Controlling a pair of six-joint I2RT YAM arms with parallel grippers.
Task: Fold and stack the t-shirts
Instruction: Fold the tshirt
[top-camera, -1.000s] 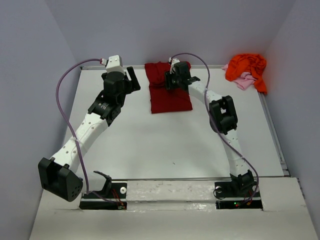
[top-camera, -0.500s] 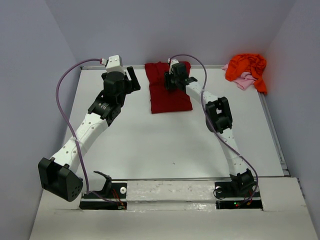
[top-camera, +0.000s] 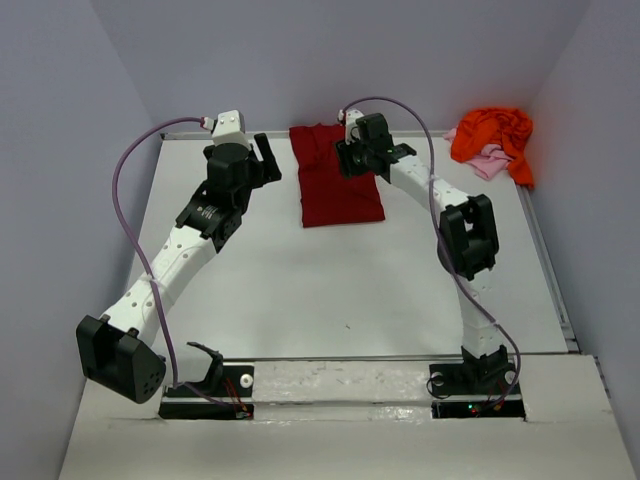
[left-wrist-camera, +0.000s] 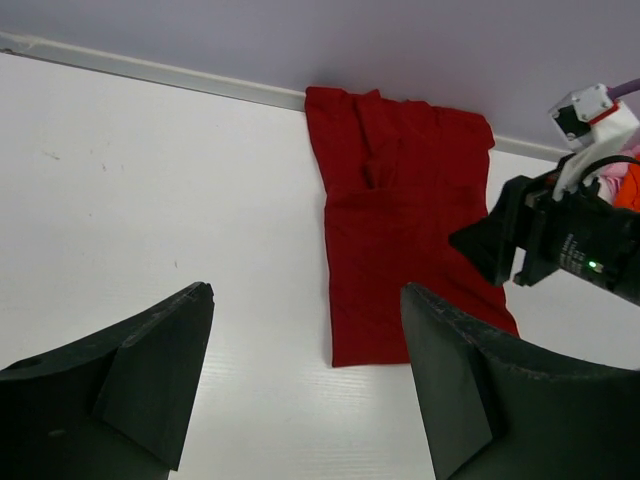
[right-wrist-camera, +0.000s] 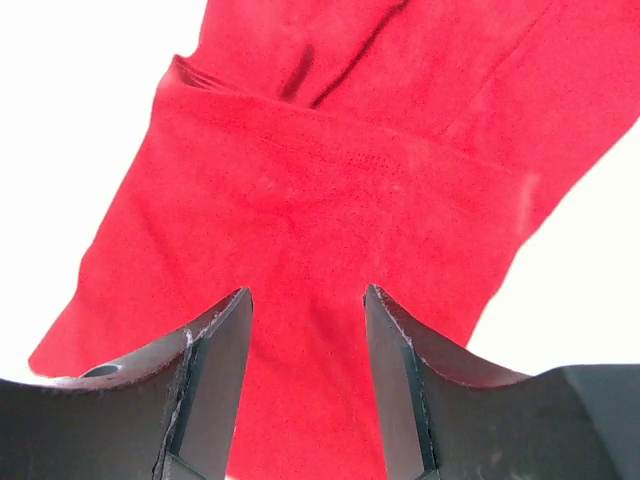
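Note:
The dark red t-shirt (top-camera: 335, 190) lies folded into a narrow strip at the back middle of the table, its top end against the back wall. My right gripper (top-camera: 350, 162) hovers over its upper right part, open, with only red cloth (right-wrist-camera: 330, 170) showing between the fingers (right-wrist-camera: 306, 292). My left gripper (top-camera: 265, 160) stands open to the left of the shirt, over bare table (left-wrist-camera: 307, 292), and looks across at the red shirt (left-wrist-camera: 400, 230) and the right gripper (left-wrist-camera: 500, 240). The orange t-shirt (top-camera: 492, 135) lies crumpled over the pink one (top-camera: 488, 163) in the back right corner.
The back wall runs right behind the red shirt. A raised rail (top-camera: 545, 250) borders the table's right edge. A purple cable (top-camera: 130, 165) loops off the left arm. The right arm's elbow (top-camera: 468, 235) sticks out over the right half.
The right arm's elbow has swung out to the right and its wrist has shifted slightly right, still over the red shirt. The left arm has not moved.

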